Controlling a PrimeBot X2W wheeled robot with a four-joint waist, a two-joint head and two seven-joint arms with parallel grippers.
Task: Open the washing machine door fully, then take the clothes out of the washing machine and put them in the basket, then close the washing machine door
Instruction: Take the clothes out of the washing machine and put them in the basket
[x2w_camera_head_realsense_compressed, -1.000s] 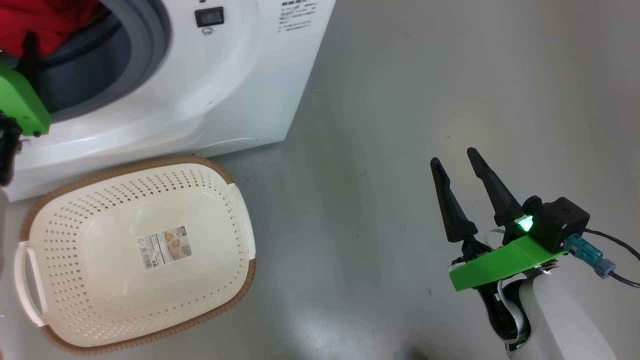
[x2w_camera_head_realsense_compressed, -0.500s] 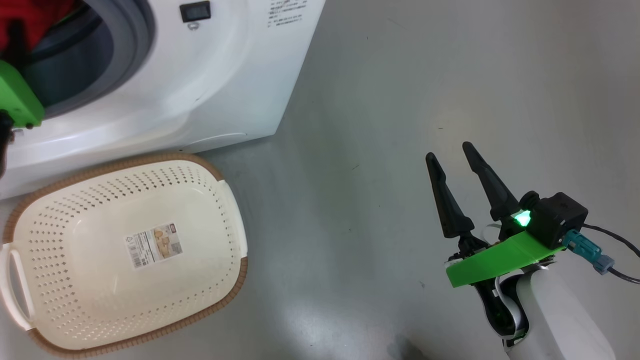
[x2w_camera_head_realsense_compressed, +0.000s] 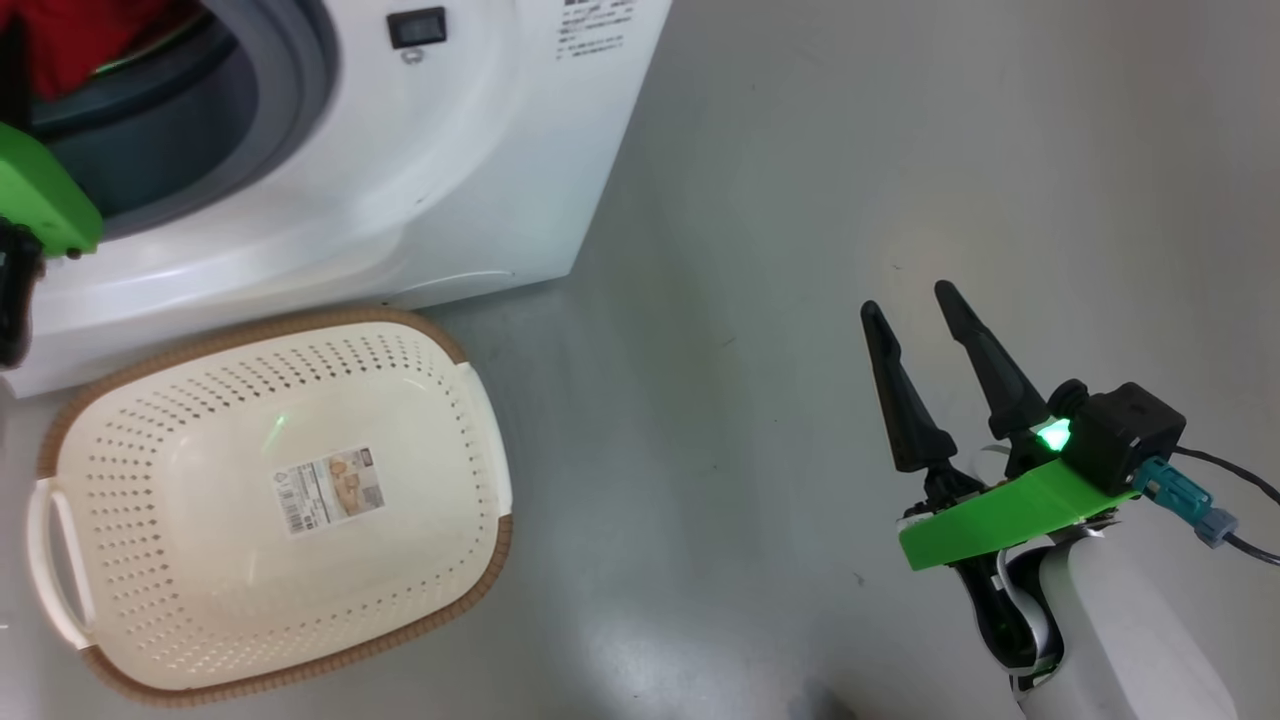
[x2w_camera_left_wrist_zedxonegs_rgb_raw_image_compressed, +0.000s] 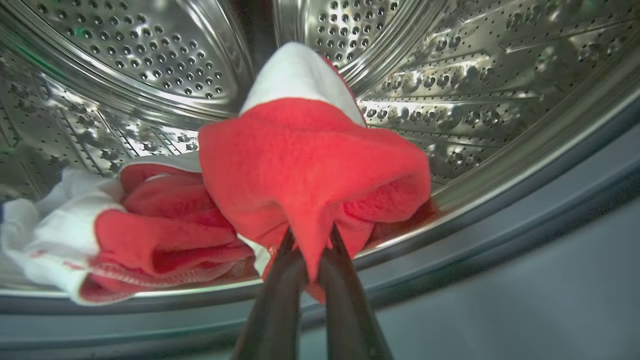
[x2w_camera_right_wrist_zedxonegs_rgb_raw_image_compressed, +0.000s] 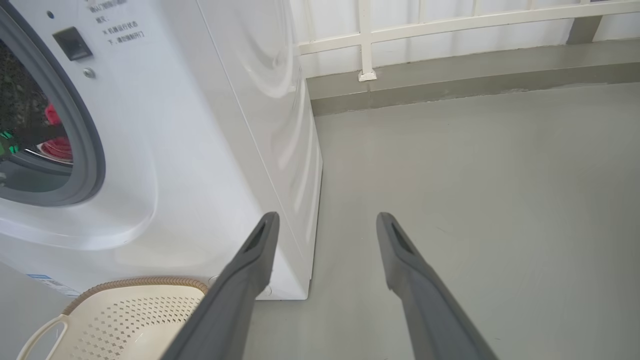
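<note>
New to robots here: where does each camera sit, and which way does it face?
Head view: on the head, facing down at floor, basket and washing machine; right gripper at lower right.
Left wrist view: on the left wrist, facing into the drum; left gripper pinches a red garment.
Right wrist view: on the right wrist, facing along the floor; its open fingers rise from below.
Shared: head and right wrist views both show basket and washing machine.

right tool (x2w_camera_head_realsense_compressed: 905, 298): two tapered black fingers | green bracket (x2w_camera_head_realsense_compressed: 1000, 520) | white forearm (x2w_camera_head_realsense_compressed: 1120, 630) | teal plug (x2w_camera_head_realsense_compressed: 1170, 495)
</note>
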